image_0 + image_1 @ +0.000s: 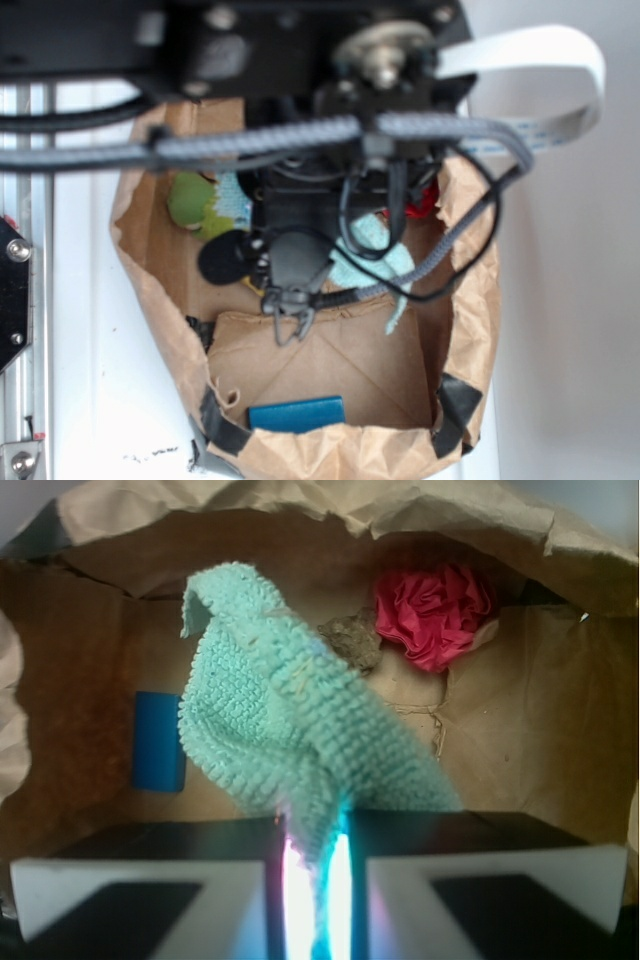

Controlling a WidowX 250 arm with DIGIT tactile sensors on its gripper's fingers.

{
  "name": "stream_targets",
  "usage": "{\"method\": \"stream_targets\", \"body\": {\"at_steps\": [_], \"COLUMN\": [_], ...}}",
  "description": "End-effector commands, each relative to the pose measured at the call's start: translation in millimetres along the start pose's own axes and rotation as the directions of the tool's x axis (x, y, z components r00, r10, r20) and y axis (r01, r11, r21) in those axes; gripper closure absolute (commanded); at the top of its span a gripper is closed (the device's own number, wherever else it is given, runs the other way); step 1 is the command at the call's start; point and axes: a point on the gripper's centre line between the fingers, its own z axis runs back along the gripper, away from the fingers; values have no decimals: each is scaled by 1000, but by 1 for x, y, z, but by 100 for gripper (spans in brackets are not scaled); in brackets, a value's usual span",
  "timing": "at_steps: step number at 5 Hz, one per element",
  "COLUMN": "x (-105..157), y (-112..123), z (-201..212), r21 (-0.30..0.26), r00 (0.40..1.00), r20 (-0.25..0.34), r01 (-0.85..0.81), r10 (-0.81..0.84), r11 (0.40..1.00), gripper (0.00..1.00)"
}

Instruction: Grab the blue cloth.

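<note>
Cloth position: the blue cloth (pixel 300 740) is pinched at its lower edge between the two jaws of the gripper (pixel 318 880), which are drawn close together with only the fabric between them. From that clamped edge the cloth fans upward and away in the wrist view, its top corner folded over. Whether the far end touches the floor of the paper bag (pixel 520 720) cannot be told.

Surroundings (wrist view): a red ruffled ball (pixel 435 612) lies beyond the cloth to the right, a grey-brown lump (pixel 352 640) just beside it, and a dark blue block (pixel 160 740) to the left.

Exterior view: the arm (pixel 300 60) reaches down into the bag, and the cloth (pixel 375 262) shows beneath it. A green object (pixel 190 200) lies at the far left.
</note>
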Motion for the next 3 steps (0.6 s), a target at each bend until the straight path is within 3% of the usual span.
{"method": "stream_targets", "body": {"at_steps": [1,3], "x": [-2,-1], "y": [-8,-10], "z": [24,27], "r21": [50,63], "r00": [995,992], "r20": [102,128], "r01": [-4,-28], "r10": [-2,20], "r11": [999,998], "gripper": [100,100]}}
